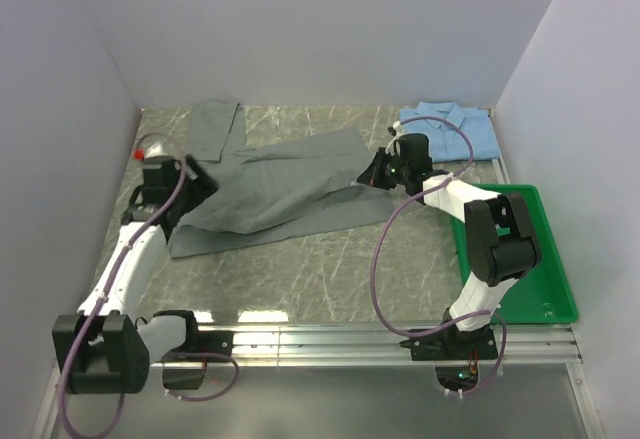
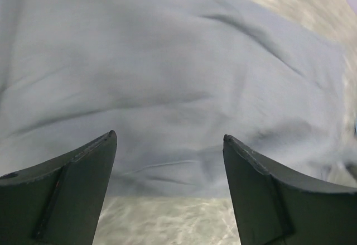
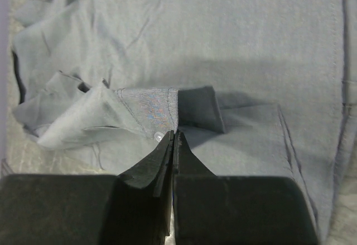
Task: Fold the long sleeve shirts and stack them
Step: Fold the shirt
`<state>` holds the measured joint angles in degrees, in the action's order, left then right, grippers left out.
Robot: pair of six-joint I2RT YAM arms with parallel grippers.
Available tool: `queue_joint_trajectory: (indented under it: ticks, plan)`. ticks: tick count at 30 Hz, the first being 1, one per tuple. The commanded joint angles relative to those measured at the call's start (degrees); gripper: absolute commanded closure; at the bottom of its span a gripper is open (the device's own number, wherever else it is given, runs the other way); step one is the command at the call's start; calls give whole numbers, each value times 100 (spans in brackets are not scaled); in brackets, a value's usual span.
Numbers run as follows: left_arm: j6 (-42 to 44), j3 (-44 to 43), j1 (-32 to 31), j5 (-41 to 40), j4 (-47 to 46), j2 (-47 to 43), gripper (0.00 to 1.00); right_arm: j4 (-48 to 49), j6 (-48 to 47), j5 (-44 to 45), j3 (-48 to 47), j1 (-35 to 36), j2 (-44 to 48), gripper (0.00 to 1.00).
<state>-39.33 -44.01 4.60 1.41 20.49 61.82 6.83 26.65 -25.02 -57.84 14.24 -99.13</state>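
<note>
The grey long sleeve shirt (image 1: 280, 184) lies spread and creased across the middle of the table, one sleeve reaching toward the back wall. My left gripper (image 1: 195, 174) is at its left edge. In the left wrist view this gripper (image 2: 167, 138) stands open, with the grey cloth (image 2: 167, 72) just past its tips and nothing between the fingers. My right gripper (image 1: 383, 171) is at the shirt's right end. Seen from the right wrist, it (image 3: 175, 133) is shut on a folded edge of the grey shirt (image 3: 223, 44) beside a button. The light blue long sleeve shirt (image 1: 450, 127) lies folded at the back right.
A green plastic tray (image 1: 545, 279) sits at the right edge of the table, partly under the right arm. White walls close in the left, back and right sides. A metal rail runs along the near edge by the arm bases.
</note>
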Motion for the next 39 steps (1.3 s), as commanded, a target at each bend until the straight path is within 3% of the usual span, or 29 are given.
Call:
queue_joint_trajectory:
  ticks: [1, 6, 10, 14, 23, 35, 39]
  plan:
    - [803, -538, -889, -685, -282, 338, 17, -112, -213, 155, -218, -9, 280, 100]
    - [1953, -1425, -1619, -827, -98, 1708, 19, -147, -301, 181, -315, -18, 298, 100]
    - [2526, -1803, -1743, -835, -212, 2455, 29, -121, -345, 155, -289, -18, 342, 100]
    - [2957, -2085, -1752, -538, -212, 2949, 33, -129, -389, 120, -271, -18, 377, 100]
    - [3256, -2533, -1981, -194, -177, 3810, 38, -182, -389, 32, -333, 44, 333, 100]
    - [3335, -2543, -1989, -123, -177, 4197, 51, -173, -345, -3, -350, 70, 237, 100]
    - [3379, -2595, -1989, -123, -335, 4329, 73, -164, -310, -21, -377, 61, 184, 100]
